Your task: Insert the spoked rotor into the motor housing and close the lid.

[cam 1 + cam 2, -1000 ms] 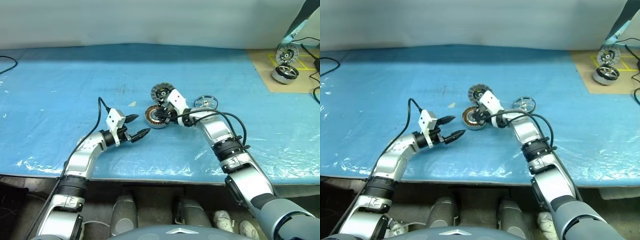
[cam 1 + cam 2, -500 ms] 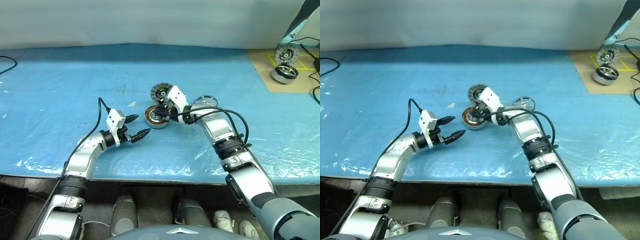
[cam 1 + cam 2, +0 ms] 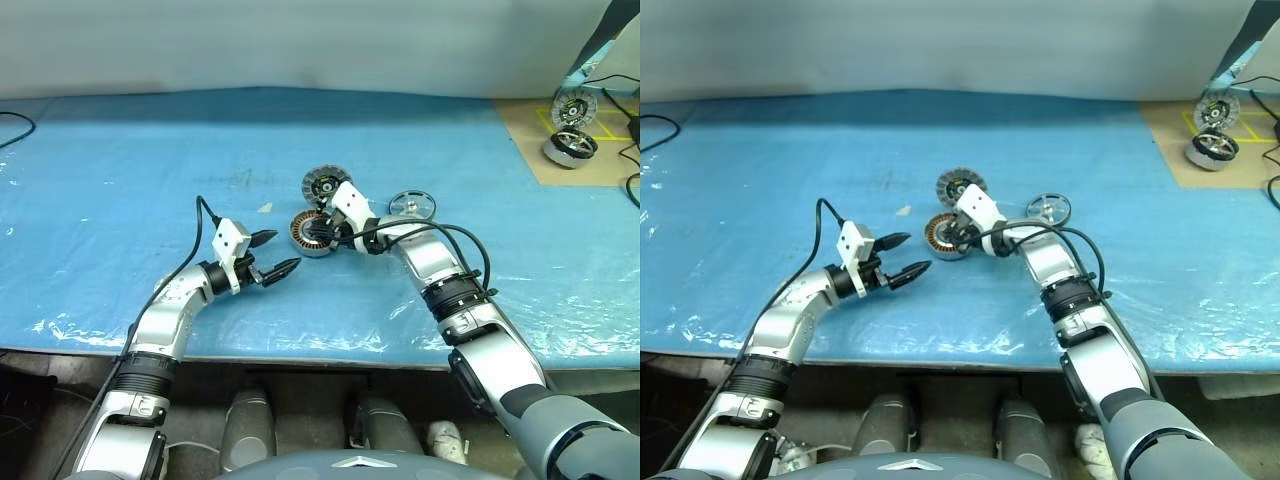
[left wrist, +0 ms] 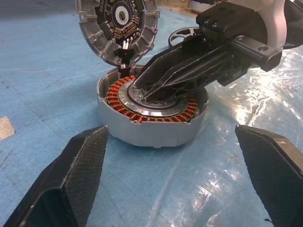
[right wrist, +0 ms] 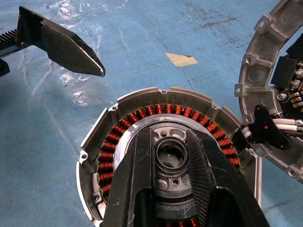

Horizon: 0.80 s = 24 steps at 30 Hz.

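Note:
The motor housing, a low grey puck with copper windings, lies on the blue sheet. The ribbed lid stands tilted open just behind it, joined by a short wire. The spoked rotor lies flat to the right of both. My right gripper reaches down into the housing's silver centre, its fingers closed on either side of a small ring there. My left gripper hovers left of the housing, open and holding nothing, pointing at it.
A brown board at the far right carries a silver drum-shaped wheel and another disc among cables. A small paper scrap lies left of the lid. The table's front edge runs close below both arms.

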{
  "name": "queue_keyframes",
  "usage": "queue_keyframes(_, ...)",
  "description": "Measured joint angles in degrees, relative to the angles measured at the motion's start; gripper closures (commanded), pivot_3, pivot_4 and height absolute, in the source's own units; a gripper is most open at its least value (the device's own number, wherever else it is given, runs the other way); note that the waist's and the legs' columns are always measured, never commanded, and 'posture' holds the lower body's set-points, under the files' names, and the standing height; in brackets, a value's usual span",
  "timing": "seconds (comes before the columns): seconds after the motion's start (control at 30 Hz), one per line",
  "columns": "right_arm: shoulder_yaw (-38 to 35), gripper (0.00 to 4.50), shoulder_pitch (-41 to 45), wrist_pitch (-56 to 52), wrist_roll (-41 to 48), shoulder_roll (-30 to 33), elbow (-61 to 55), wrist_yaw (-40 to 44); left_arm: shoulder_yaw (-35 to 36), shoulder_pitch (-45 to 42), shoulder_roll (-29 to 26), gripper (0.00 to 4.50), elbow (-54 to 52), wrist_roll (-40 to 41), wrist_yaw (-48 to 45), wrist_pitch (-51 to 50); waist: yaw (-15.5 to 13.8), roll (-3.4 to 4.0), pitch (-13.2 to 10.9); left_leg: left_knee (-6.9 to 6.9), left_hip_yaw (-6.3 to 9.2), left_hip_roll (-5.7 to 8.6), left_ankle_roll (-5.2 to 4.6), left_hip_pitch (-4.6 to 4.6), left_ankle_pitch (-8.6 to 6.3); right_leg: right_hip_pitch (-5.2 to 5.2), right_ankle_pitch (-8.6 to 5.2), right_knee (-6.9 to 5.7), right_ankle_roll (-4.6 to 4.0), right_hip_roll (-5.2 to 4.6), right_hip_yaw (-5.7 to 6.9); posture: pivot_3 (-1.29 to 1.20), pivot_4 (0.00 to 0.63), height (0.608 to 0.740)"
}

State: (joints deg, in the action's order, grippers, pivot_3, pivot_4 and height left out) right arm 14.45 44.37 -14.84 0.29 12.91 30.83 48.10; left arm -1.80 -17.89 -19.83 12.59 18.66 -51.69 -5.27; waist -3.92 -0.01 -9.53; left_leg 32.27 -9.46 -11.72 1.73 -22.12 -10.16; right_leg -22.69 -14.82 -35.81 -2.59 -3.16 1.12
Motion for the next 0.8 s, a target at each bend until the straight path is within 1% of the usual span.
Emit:
queue_keyframes(0.27,0.16,3.81,0.0,0.43,-0.5,-0.05,0.14,0.15,-0.04,0.0,0.1,0.0,0.01,-0.03,0.02,0.04,-0.01,0.0,0.0,0.02,0.0,-0.01,0.0,0.01,0.0,0.01,-0.02,-0.02,-0.03,0.0,0.0,0.0,0.15,0.74)
queue_keyframes(0.33,0.28,3.15,0.0,0.84,-0.83,-0.18,0.24,-0.18,-0.06,-0.01,0.1,0.0,0.01,-0.05,0.04,0.05,0.0,0.0,0.0,0.02,0.0,-0.01,0.0,0.02,0.0,0.01,-0.01,-0.02,-0.02,0.0,0.0,0.0,0.15,0.74)
queue_keyframes(0.37,0.29,2.92,0.0,1.16,-0.83,-0.23,0.48,-0.33,-0.08,-0.01,0.11,0.0,0.01,-0.06,0.05,0.05,0.0,0.0,0.0,0.02,0.0,-0.01,0.0,0.02,0.0,0.01,-0.01,-0.03,-0.02,0.0,0.0,0.0,0.15,0.74)
queue_keyframes(0.43,0.15,2.24,0.12,1.48,-0.9,-0.25,1.05,-1.0,-0.09,-0.01,0.11,0.0,0.01,-0.07,0.09,0.05,0.02,0.0,0.0,0.03,0.0,-0.01,0.0,0.05,0.0,0.04,-0.02,-0.04,-0.04,0.0,0.0,0.0,0.15,0.74)
queue_keyframes(0.63,-1.0,2.24,0.16,-0.69,0.08,-0.13,0.46,0.26,-0.09,-0.03,0.09,0.0,0.01,-0.07,0.16,0.04,0.01,0.0,0.0,0.02,0.0,-0.02,-0.01,0.05,0.0,0.04,-0.02,-0.03,-0.04,0.01,0.0,0.0,0.15,0.74)
queue_keyframes(0.8,-3.12,2.24,0.09,-3.72,3.16,-0.56,-1.34,1.64,-0.09,-0.03,0.09,0.0,0.18,-0.08,0.1,0.07,-0.01,0.0,0.0,0.02,0.0,-0.02,-0.05,0.01,0.03,0.01,-0.01,-0.03,-0.02,0.01,0.0,0.0,0.15,0.74)
